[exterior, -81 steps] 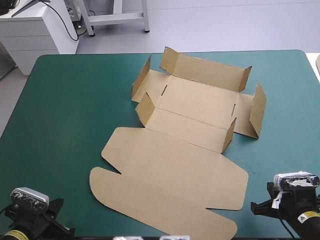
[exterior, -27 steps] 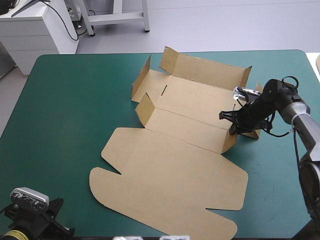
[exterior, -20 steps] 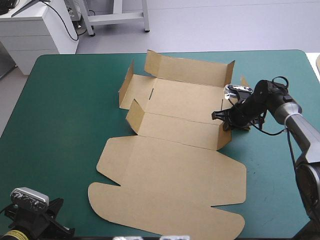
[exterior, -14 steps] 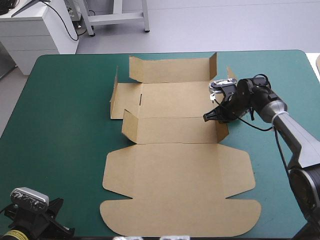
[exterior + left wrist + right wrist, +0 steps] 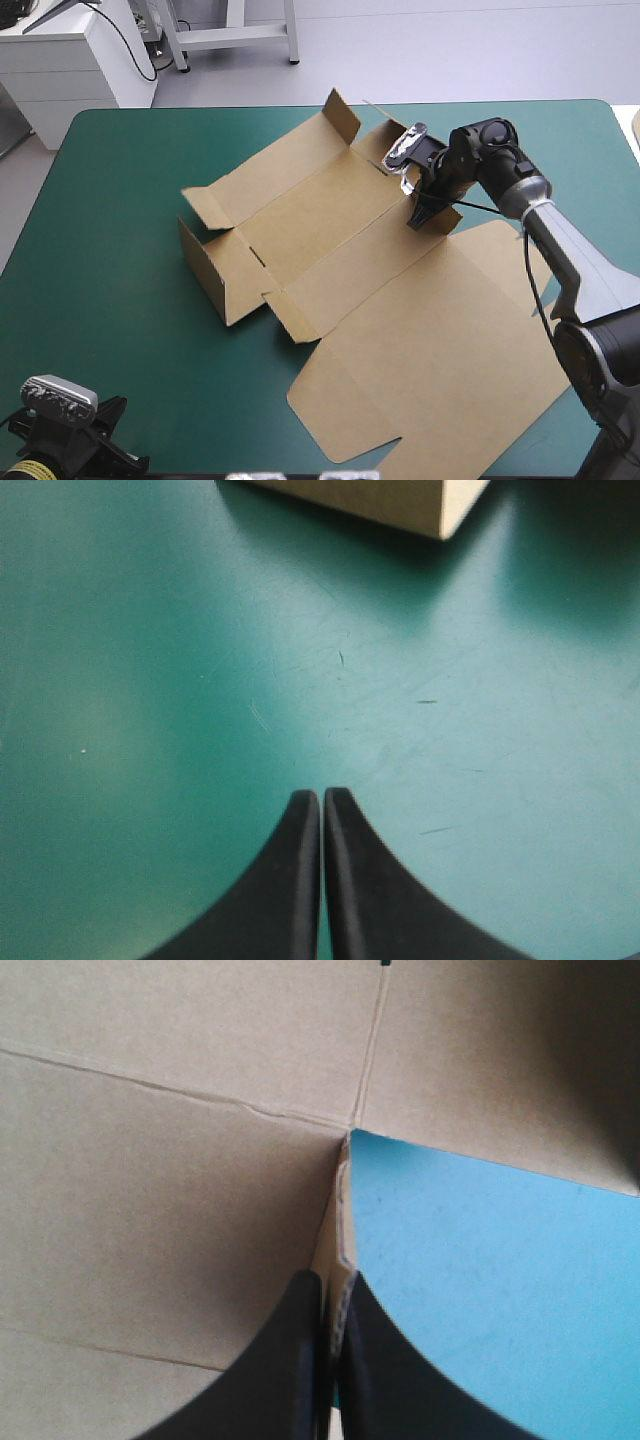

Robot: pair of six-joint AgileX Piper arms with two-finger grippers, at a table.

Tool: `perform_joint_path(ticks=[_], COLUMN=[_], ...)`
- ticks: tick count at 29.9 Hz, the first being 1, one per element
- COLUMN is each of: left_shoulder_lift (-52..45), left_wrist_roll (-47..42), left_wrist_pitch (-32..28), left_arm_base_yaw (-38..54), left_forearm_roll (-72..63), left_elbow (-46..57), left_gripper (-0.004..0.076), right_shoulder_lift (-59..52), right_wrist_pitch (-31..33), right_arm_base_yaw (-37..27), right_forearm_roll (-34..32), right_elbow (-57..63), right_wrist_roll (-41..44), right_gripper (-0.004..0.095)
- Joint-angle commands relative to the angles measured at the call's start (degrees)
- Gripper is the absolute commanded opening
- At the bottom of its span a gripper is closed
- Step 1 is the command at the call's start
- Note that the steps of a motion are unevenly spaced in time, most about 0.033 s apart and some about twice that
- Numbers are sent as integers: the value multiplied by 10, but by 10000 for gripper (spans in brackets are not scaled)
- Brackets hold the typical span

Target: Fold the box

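Pinching a thin flap (image 5: 337,1210), the right gripper (image 5: 416,217) holds the creased box (image 5: 330,210).

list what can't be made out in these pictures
- High view: how the right gripper clamps the box, too small and dark.
- Left wrist view: all but one box corner, cut off ahead of the left gripper.
- Right wrist view: the box's outline, too close.

The brown box (image 5: 420,330) lies unfolded and diagonal on the teal-green desk (image 5: 120,200). Its wide lid is flat toward the near right, and short flaps stand raised at both ends.
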Motion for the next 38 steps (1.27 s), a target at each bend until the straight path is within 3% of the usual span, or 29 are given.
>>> perform_joint_path(ticks=[1, 13, 17, 22, 30, 33, 38], left_shoulder_lift=[9, 9, 9, 9, 9, 9, 9], left_wrist_roll=[-3, -3, -2, -1, -3, -4, -4], left_wrist_pitch=[-35, -35, -35, -35, -35, -35, -35], left_arm_base_yaw=[-2, -2, -2, -2, -2, -2, -2], left_forearm_roll=[-2, -2, -2, -4, -4, -4, -4], left_elbow=[-13, -13, -13, -13, -13, -13, -13], left_gripper=[-8, -8, -8, -8, -8, -8, -8], right_shoulder_lift=[-20, 6, 8, 8, 8, 8, 8], right_wrist_pitch=[-57, -179, -173, -148, -109, -112, -121], right_arm_base_yaw=[24, 148, 176, 193, 194, 194, 194], right_forearm_roll=[-7, -11, 1, 70, 69, 53, 46], right_elbow=[-23, -31, -31, -31, -31, -31, -31], right_wrist_roll=[-91, -136, -136, -136, -136, -136, -123], right_gripper=[-2, -4, -21, -21, -18, 13, 223])
